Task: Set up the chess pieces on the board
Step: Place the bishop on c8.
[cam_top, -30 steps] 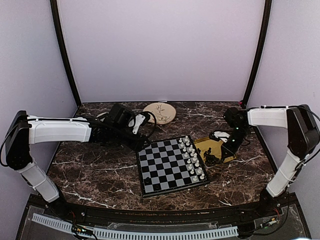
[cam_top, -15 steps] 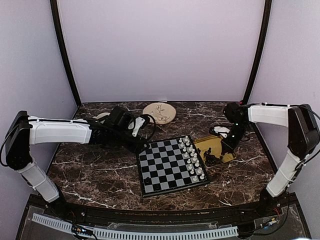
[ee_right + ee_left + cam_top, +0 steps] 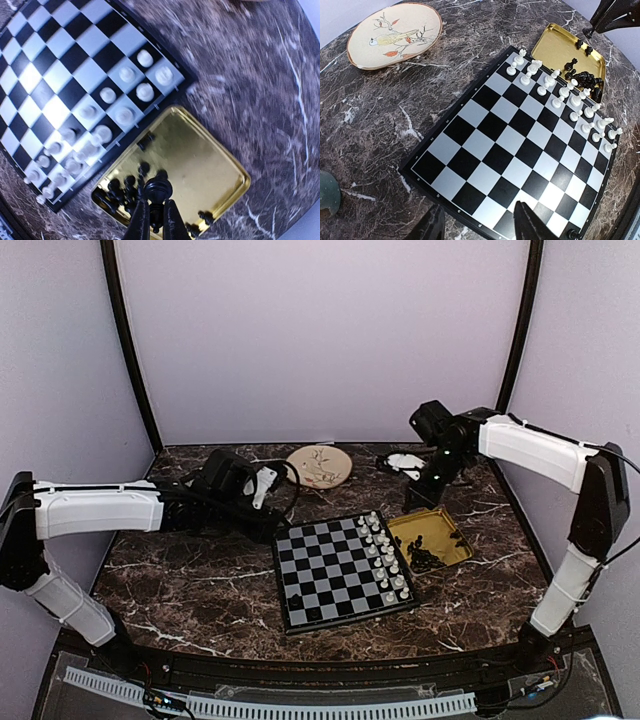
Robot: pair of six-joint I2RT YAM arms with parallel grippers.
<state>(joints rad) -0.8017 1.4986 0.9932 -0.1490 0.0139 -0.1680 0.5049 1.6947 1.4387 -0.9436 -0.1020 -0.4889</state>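
Above yellow tray (image 3: 220, 165): right gripper (image 3: 156, 220) pinching one black chess piece (image 3: 158, 189), seemingly by its top; thin hold, may twist or drop before board (image 3: 65, 55); left gripper (image 3: 480, 216) parted, empty.

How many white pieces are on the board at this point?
16. The white pieces stand in two rows of eight along the board's edge nearest the yellow tray; none seem hidden.
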